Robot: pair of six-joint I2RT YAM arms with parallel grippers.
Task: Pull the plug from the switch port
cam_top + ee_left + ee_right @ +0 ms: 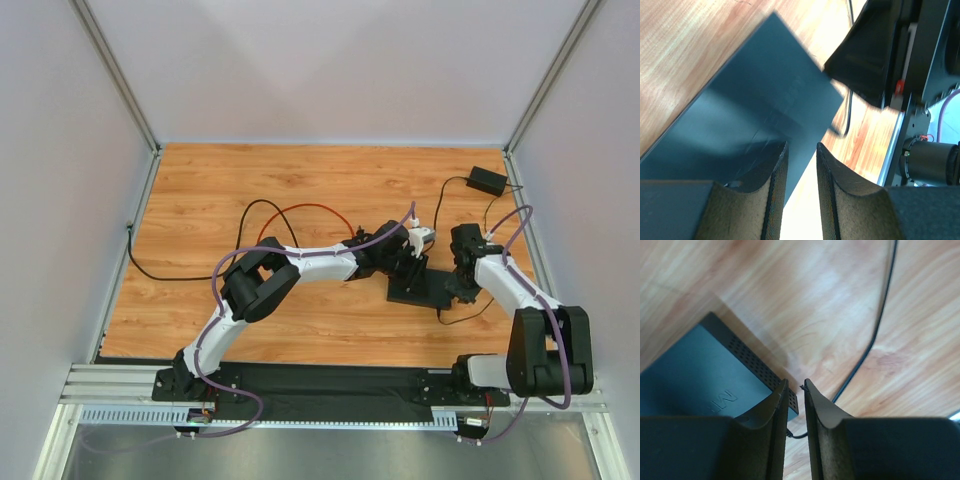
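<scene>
The right pincer (794, 381), jaws nearly together, sits at the switch box (700, 375) corner just left of its tips, with the cable (875, 335) running beneath. Whether it pinches the plug cannot be told. It should grip the plug body and pull straight outward while the narrowly spread left pincer (801, 145) braces the box.
</scene>
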